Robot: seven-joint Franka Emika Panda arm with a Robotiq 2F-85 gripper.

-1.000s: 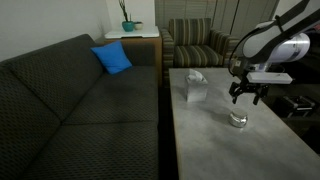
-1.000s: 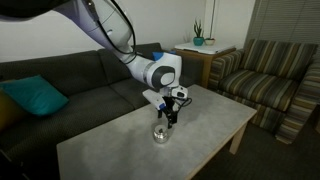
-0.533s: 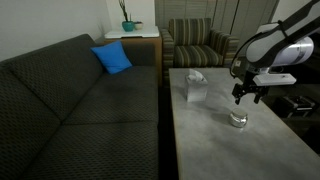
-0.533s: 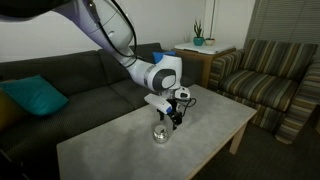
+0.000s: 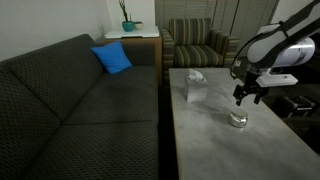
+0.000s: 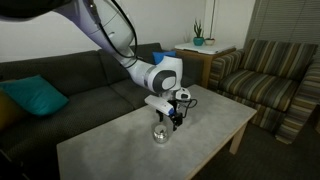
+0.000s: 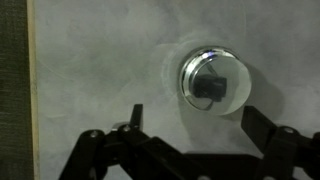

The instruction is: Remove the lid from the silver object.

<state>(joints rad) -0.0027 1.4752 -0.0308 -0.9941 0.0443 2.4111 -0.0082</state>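
The silver pot (image 5: 238,120) stands on the grey table (image 5: 215,150), also shown in an exterior view (image 6: 159,133). Its flat shiny lid (image 7: 212,82) sits on top of it, with a dark reflection in the middle. My gripper (image 5: 247,98) hangs above and slightly beyond the pot, apart from it, as also shows in an exterior view (image 6: 175,118). In the wrist view the two fingers (image 7: 195,122) are spread wide with nothing between them, and the lid lies just past the fingertips.
A pale tissue box (image 5: 194,86) stands on the table near the pot. A dark sofa (image 5: 70,110) with a blue cushion (image 5: 113,58) runs along the table. A striped armchair (image 6: 268,75) and a side table with a plant (image 6: 198,42) stand beyond.
The gripper has shifted slightly down and away from the pot since a second ago. The pot and lid have not moved.
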